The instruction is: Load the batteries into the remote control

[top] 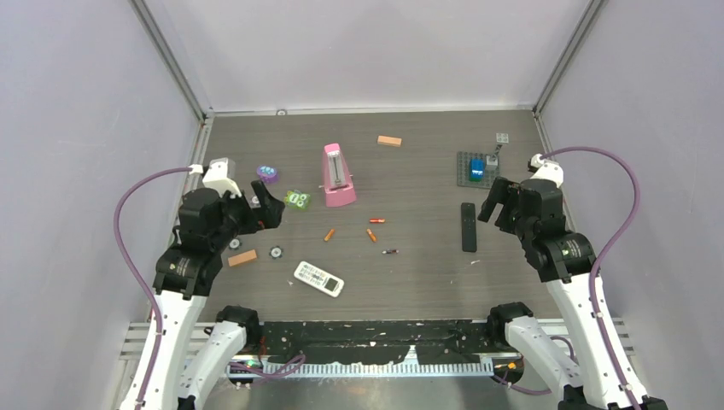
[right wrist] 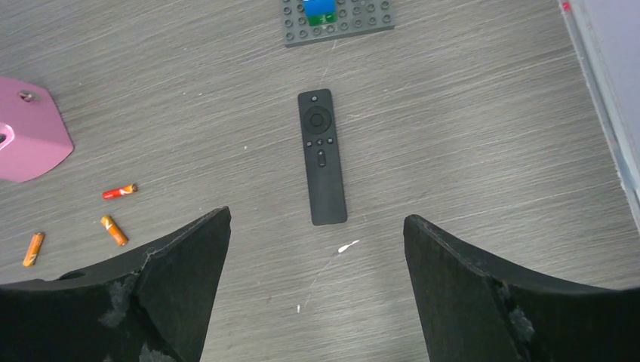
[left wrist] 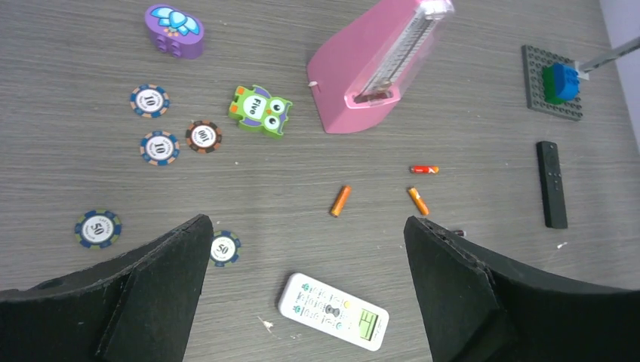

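Note:
Several small batteries lie loose mid-table: two orange ones (top: 329,234) (top: 371,235), a red one (top: 376,220) and a dark one (top: 390,252). A white remote control (top: 318,278) lies face up near the front, with its buttons and screen showing (left wrist: 333,311). A slim black remote (top: 469,226) lies to the right, face up (right wrist: 322,157). My left gripper (top: 266,205) hovers open at the left, behind the white remote (left wrist: 307,222). My right gripper (top: 499,205) hovers open just short of the black remote (right wrist: 317,217). Both are empty.
A pink metronome (top: 338,175) stands behind the batteries. A purple toy (top: 267,173), a green owl tile (top: 297,199) and poker chips (left wrist: 159,147) lie at the left. Tan blocks (top: 390,141) (top: 242,257) and a grey brick plate (top: 476,167) are also on the table.

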{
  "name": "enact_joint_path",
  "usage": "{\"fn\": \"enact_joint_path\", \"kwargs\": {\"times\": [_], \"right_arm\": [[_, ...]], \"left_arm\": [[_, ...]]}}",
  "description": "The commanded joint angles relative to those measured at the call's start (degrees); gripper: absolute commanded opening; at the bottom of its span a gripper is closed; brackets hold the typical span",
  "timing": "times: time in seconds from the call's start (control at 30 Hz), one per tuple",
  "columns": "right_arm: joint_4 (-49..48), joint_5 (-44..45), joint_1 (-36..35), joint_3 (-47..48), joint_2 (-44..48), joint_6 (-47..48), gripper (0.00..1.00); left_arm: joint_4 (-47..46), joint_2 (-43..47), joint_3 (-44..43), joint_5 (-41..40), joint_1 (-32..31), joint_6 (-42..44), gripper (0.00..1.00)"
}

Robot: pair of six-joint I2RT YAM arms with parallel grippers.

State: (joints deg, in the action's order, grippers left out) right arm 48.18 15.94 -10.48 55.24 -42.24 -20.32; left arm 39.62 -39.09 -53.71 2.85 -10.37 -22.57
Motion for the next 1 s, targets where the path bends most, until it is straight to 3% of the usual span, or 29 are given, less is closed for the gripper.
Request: {"fn": "enact_joint_path", "kwargs": {"times": [0.0, 0.07, 0.2, 0.43, 0.57, 0.7, 0.97], "right_arm": [[-2.32, -4.77, 0.04, 0.71, -1.05, -1.73, 0.92], [-2.16, -6.99, 0.12, 0.77, -1.55, -0.56, 0.99], [-1.72, -12.32, 0.11, -0.36, -1.81, 3.14, 0.95], [-2.81, -18.67, 0.07, -4.84, -1.37, 0.73, 0.96], [-3.17, -18.95, -0.14, -6.38, -1.08, -1.05, 0.99], [-3.55, -18.09, -0.61, -8.33, -0.96, -2.06, 0.94], [-11.1, -12.28, -9.48, -12.67, -3.28, -4.03, 0.92]], "left_arm": [[-3.9, 0.35, -0.75, 5.02, 0.35, -0.87, 1.0], [-4.8, 0.1, -0.65, 6.78, 0.35, -1.21, 1.0], [-7.85, 2.34, 1.25, 7.94, 0.3, -2.07, 1.0], [-11.62, 6.97, 5.94, 7.65, 0.35, -7.25, 1.0], [-10.44, 6.46, 6.09, 14.22, 0.35, -7.15, 1.0], [-9.89, 3.34, 6.19, 23.42, 0.34, -6.44, 1.0], [-5.91, -2.12, 9.33, 18.75, 0.33, -9.48, 0.98]]}}
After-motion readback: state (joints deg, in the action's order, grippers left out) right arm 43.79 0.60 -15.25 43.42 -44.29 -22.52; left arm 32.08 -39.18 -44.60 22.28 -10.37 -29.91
